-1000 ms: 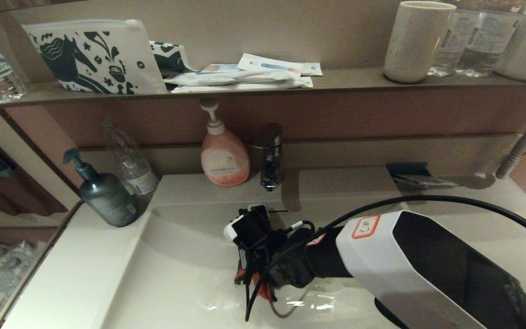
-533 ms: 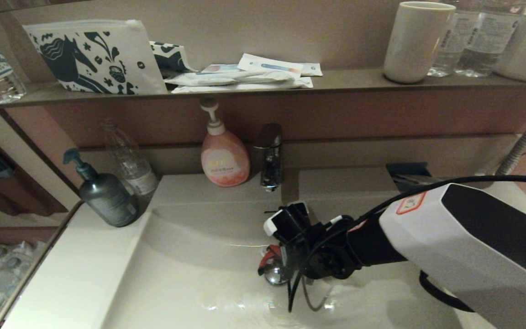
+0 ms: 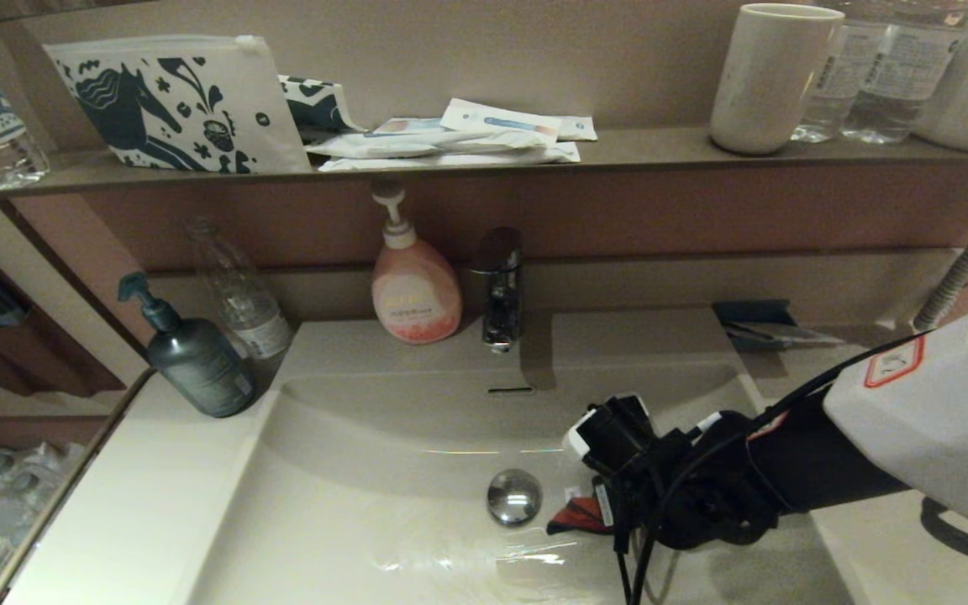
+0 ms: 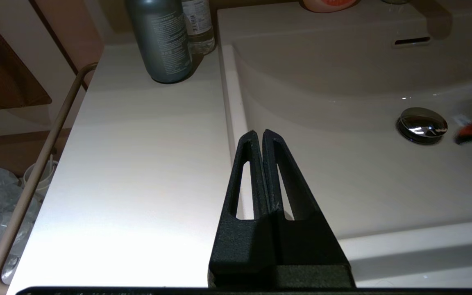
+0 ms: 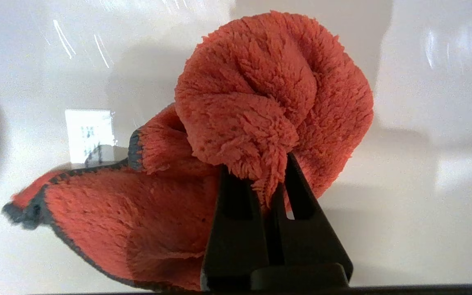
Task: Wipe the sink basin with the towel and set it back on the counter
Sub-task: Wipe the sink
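Head view: sink basin [image 3: 349, 504] holds towel [image 3: 572, 514] clamped by right gripper [image 3: 597, 512].

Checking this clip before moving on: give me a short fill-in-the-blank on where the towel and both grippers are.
1. The right gripper is shut on the ____.
2. The towel sits inside the ____, not on the counter.
3. In the head view the towel lies to the ____ of the drain stopper.
4. The left gripper holds ____.

Missing: towel; sink basin; right; nothing

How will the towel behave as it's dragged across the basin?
Likely floppy: the towel bunches above the right gripper and trails a loose corner. Probably light, with fluffy pile. It may glide easily over the glossy sink basin.
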You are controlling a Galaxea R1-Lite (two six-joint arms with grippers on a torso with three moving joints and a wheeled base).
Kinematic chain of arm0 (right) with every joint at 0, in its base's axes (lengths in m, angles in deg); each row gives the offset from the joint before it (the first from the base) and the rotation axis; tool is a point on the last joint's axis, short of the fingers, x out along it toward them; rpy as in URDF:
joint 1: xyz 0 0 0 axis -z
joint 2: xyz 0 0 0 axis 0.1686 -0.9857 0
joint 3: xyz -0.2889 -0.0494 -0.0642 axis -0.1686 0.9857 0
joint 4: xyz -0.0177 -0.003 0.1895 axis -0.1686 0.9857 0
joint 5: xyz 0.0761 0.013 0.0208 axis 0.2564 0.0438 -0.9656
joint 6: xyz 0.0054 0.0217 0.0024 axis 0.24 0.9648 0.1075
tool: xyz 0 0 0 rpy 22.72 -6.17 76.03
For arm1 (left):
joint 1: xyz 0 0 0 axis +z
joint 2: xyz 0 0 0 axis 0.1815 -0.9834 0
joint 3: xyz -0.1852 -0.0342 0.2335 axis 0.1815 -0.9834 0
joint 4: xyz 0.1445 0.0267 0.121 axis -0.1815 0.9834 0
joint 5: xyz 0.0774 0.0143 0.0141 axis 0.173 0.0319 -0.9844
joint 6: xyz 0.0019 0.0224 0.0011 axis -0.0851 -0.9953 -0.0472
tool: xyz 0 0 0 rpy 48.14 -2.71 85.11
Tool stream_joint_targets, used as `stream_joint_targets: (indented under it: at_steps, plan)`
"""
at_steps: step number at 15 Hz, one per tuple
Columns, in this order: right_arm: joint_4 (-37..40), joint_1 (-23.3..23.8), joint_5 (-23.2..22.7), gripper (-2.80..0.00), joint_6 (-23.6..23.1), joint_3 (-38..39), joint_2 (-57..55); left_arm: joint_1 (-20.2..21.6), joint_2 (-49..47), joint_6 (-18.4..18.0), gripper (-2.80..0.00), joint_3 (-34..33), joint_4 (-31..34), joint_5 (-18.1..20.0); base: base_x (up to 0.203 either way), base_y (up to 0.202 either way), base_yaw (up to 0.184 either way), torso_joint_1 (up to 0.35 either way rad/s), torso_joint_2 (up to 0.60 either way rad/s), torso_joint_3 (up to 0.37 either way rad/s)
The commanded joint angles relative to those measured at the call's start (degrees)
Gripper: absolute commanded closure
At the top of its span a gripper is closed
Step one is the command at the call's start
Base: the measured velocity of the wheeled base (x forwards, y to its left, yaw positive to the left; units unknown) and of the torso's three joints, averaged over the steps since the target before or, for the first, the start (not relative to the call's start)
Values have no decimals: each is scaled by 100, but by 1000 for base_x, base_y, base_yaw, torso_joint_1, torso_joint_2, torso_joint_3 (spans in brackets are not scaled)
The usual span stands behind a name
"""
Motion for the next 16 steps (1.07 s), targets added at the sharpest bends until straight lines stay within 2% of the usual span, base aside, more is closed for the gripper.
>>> stream_joint_targets:
  at_steps: [1,3,6,9,12,16]
  plan:
    - [479,-194,-327,0,319,190,325,2,-7,-4,0,0,-2,3,0,0,0,0,0,0]
    - [980,-495,-875,0,680,158,433,2,-7,-4,0,0,-10,3,0,0,0,0,0,0]
    - [1027,-856,-1417,0,953,-7,184,2,-7,-4,0,0,-2,3,0,0,0,0,0,0]
    - [1031,-1237,-1801,0,1192,-557,-356,2,-7,-4,0,0,-2,3,0,0,0,0,0,0]
    - [1025,-1584,-1973,0,1305,-1431,-925,2,-7,-4,0,0,-2,3,0,0,0,0,0,0]
    - [1059,-1940,-1975,0,1296,-2839,-1573,2,-7,-4,0,0,-2,3,0,0,0,0,0,0]
